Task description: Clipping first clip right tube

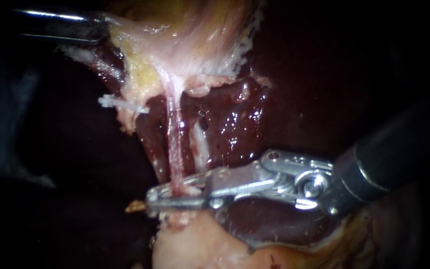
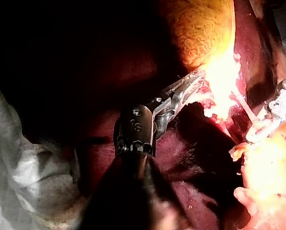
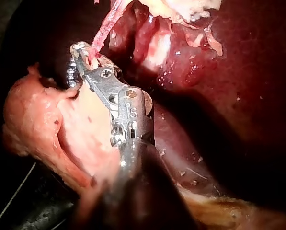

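Now the right instrument pinches the pink tube low between its jaws, and the left instrument grips the gallbladder edge, jaws closed on it. Too hard a pull could tear that taut tube, or the clip could seat skewed. Count: two instruments, two tubes, the whitish tube just beside, one white clip seen left of the pink tube
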Motion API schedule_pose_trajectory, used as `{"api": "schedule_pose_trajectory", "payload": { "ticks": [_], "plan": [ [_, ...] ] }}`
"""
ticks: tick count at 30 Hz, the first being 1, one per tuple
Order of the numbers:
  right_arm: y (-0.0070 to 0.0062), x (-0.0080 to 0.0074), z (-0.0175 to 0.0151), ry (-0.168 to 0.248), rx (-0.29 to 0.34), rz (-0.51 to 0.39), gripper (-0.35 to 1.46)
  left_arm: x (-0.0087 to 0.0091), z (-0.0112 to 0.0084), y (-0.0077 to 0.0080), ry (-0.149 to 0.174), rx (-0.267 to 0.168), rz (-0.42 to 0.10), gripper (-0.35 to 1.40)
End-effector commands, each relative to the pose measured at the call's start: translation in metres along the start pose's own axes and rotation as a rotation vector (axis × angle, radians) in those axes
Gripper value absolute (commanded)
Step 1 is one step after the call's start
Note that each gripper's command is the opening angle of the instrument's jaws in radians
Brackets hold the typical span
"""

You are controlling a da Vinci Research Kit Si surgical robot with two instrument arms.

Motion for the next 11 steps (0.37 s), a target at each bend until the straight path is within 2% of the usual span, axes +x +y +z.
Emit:
{"api": "schedule_pose_trajectory", "payload": {
  "ticks": [1, 3, 11],
  "plan": [
    [0.0001, 0.0000, -0.0002, -0.016, -0.007, 0.001, -0.35, 0.0000, 0.0000, 0.0000, 0.000, 0.000, 0.000, -0.35],
    [0.0001, -0.0002, -0.0003, -0.036, -0.016, 0.000, -0.35, 0.0000, 0.0000, -0.0001, 0.000, 0.000, 0.000, -0.35],
    [0.0001, -0.0004, -0.0003, -0.035, -0.019, 0.011, -0.35, 0.0000, 0.0001, -0.0001, 0.000, 0.000, 0.000, -0.35]
  ]
}}
